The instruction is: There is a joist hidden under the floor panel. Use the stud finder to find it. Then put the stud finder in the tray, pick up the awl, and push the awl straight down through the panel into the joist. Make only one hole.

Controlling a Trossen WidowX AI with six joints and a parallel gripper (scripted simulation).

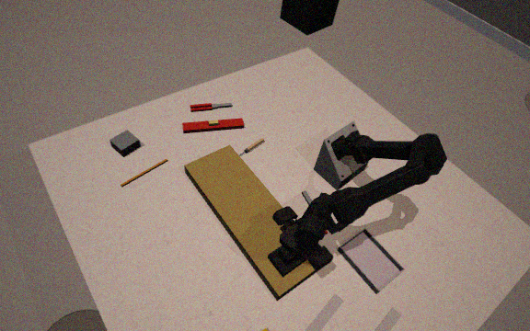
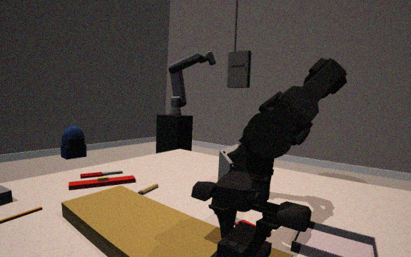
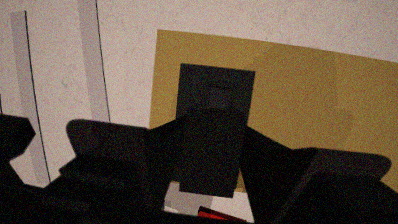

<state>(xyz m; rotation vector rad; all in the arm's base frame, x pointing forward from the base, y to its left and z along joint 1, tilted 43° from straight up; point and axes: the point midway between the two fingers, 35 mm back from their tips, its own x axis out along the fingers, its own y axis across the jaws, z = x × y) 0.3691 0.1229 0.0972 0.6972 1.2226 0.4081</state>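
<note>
ok so progress check. the gripper [image 1: 298, 245] [image 2: 242, 230] [image 3: 211, 122] has its jaws clamped on the stud finder [image 1: 283, 262] [image 2: 239, 240] [image 3: 216, 90], one finger on each side of the dark body. the stud finder is over the floor panel [image 1: 228, 193] [image 2: 119, 216] [image 3: 300, 90], down at the end nearest the tray [image 1: 384, 250] [image 2: 344, 231]. can't tell from these angles if it's actually touching the panel or riding slightly above it.

so picking up the finder is done, and i'd call this the searching part. no lit lamp showing on the finder in the wrist view, so my read is it isn't over the joist right there. whether the joist has been pinned down already, no idea, one moment can't settle that.

what's left, far as i can see: the finder isn't in the tray yet, and the tray sits off the panel's long side, near that same end, nothing in it that i can make out. the awl [image 1: 255, 145] [image 2: 149, 188] is lying untouched just beside the panel's other end, wooden handle pointing away from it. no hole in the bit of panel that shows, though the arm hides some. so stowing the finder, grabbing the awl and the one straight push are all still to do imo.
</note>
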